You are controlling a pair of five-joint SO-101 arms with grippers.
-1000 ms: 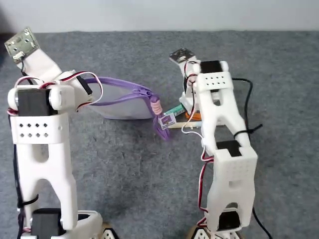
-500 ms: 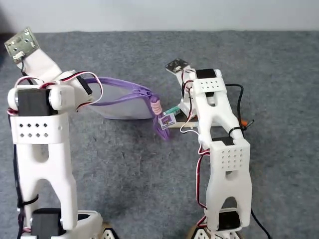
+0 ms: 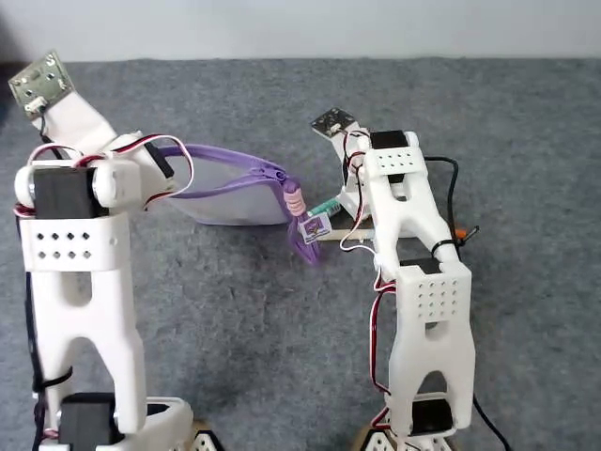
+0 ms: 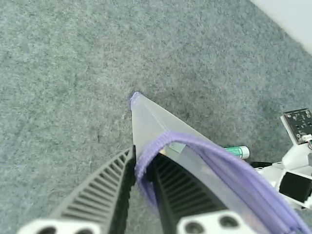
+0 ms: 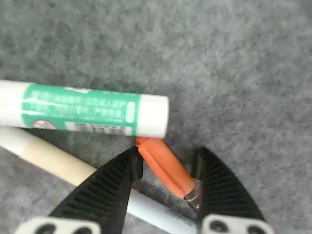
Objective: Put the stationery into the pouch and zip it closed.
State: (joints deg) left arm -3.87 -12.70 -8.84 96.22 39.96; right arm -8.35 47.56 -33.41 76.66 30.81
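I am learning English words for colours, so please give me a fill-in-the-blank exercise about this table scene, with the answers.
The left pincer grips the pouch by its ___ edge.
The fingers of the right pincer stand around an ___ pen.
The glue stick beside it has a ___ label.
Missing words: purple; orange; green.

Grey felt table w/ glue stick, cream pen & orange pen on it.
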